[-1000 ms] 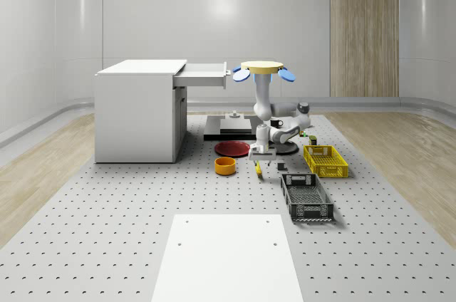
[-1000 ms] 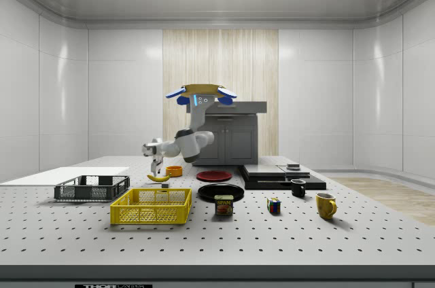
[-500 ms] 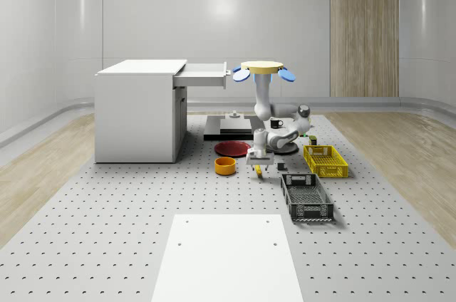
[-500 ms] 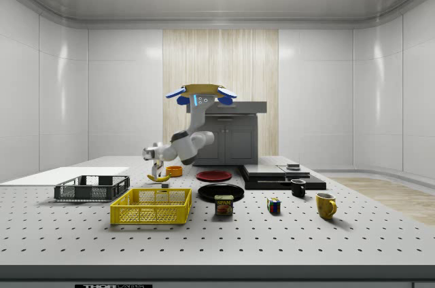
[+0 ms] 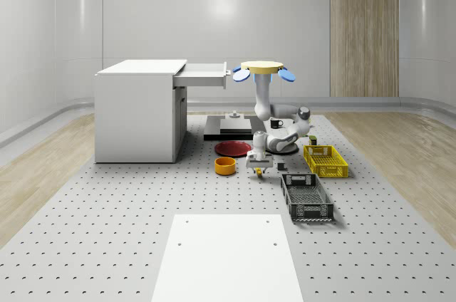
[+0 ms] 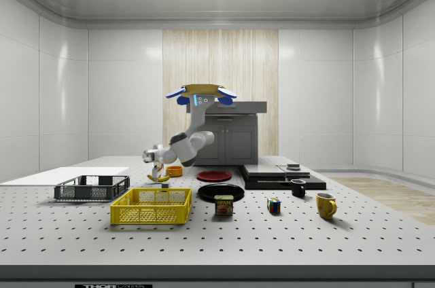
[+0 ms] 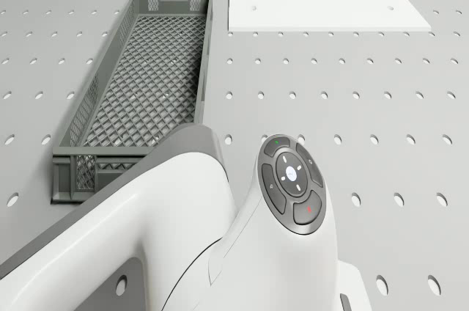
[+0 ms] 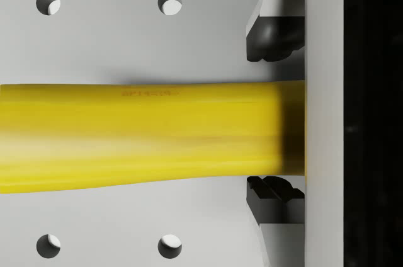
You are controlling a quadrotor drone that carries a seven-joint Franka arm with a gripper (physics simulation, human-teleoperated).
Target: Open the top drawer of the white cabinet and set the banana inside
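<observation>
The yellow banana [image 8: 138,135] lies flat on the perforated table [image 5: 107,209], seen too as the banana [image 6: 160,178] in the side view. My gripper [image 8: 274,119] points down astride it. One finger pad [image 8: 271,40] stands a little off the banana's side; the other is at its opposite edge. The gripper [image 5: 259,165] sits low between the orange bowl and the grey crate. The drone [image 5: 263,68] hovers at the height of the cabinet's top, to the whole-scene view's right of the white cabinet [image 5: 135,113]. The cabinet's top drawer [image 5: 203,74] is pulled out.
An orange bowl [image 5: 225,166] and a red plate [image 5: 233,148] lie just left of the gripper. A grey crate [image 5: 306,197] and a yellow crate [image 5: 325,160] stand to its right. A white sheet [image 5: 228,259] covers the near table.
The arm has lowered the gripper onto the banana and reached down farther from the drone. The fingers have narrowed around the banana. The drone has held its place.
</observation>
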